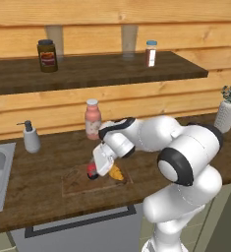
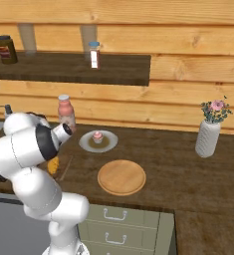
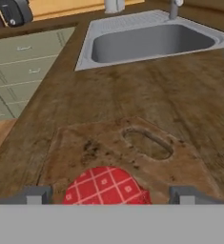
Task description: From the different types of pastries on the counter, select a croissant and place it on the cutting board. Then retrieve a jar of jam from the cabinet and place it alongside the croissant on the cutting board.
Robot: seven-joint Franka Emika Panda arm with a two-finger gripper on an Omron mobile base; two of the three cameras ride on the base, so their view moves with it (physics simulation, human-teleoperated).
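Now the tool (image 3: 111,194), fingers spread, straddles the jam jar (image 3: 106,186) on the cutting board (image 3: 85,143).

The wall (image 1: 112,29) is light horizontal wood planks. A dark wooden shelf (image 1: 97,71) runs along it, carrying a dark jar (image 1: 47,55) and a small blue-lidded bottle (image 1: 151,53). Below, the dark wood table (image 2: 178,164) holds a pink bottle (image 1: 92,119), a grey soap dispenser (image 1: 31,137), a white vase (image 2: 208,138) of pink flowers, a round wooden board (image 2: 121,177) and a grey plate (image 2: 98,142) (a small pink cake sits on it). A steel sink (image 3: 151,40) is set into the table. Under it stand grey-green drawers (image 2: 121,219) with metal handles.
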